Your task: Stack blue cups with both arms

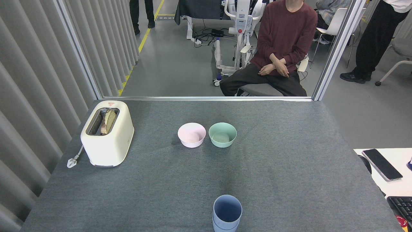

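Note:
The blue cups point(227, 212) stand upright at the near middle edge of the grey table point(289, 167), one nested inside the other, the outer rim showing just below the inner one. The bottom of the view cuts off their base. Neither arm nor gripper shows anywhere in the head view.
A pink bowl point(191, 134) and a mint-green bowl point(222, 134) sit side by side mid-table. A cream toaster point(107, 132) with bread in it stands at the left. A person point(276, 51) sits beyond the far edge. A phone point(381, 164) lies on a white desk at right.

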Robot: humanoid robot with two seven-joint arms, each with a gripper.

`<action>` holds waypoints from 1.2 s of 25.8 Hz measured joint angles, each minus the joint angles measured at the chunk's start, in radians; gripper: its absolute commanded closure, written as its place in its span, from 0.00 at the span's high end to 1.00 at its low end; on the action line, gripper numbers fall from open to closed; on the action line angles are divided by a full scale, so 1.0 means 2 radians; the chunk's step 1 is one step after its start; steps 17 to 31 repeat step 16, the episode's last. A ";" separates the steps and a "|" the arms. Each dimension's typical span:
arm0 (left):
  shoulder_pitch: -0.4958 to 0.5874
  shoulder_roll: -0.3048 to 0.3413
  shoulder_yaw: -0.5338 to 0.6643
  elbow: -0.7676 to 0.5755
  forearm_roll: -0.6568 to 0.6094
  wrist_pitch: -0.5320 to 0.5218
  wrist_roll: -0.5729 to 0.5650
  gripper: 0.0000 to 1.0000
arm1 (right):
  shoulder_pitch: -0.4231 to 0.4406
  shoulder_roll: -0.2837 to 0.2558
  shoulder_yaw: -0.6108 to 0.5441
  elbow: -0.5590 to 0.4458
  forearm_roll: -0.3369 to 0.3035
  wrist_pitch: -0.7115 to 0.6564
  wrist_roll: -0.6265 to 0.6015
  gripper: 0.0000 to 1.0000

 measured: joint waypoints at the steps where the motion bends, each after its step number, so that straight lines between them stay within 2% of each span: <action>1: 0.003 -0.005 0.000 -0.005 0.007 0.004 0.007 0.98 | 0.001 0.000 0.001 0.000 0.000 0.001 -0.001 1.00; 8: 0.009 -0.017 -0.005 -0.031 0.030 0.041 0.064 0.99 | 0.008 -0.001 0.010 0.002 0.000 -0.002 -0.002 1.00; 15: 0.010 -0.018 -0.017 -0.037 0.030 0.044 0.100 0.99 | 0.012 -0.001 0.025 0.001 0.001 0.000 -0.010 1.00; 31: 0.012 -0.017 -0.019 -0.037 0.028 0.041 0.103 0.99 | 0.012 -0.001 0.025 0.000 0.001 0.001 -0.012 1.00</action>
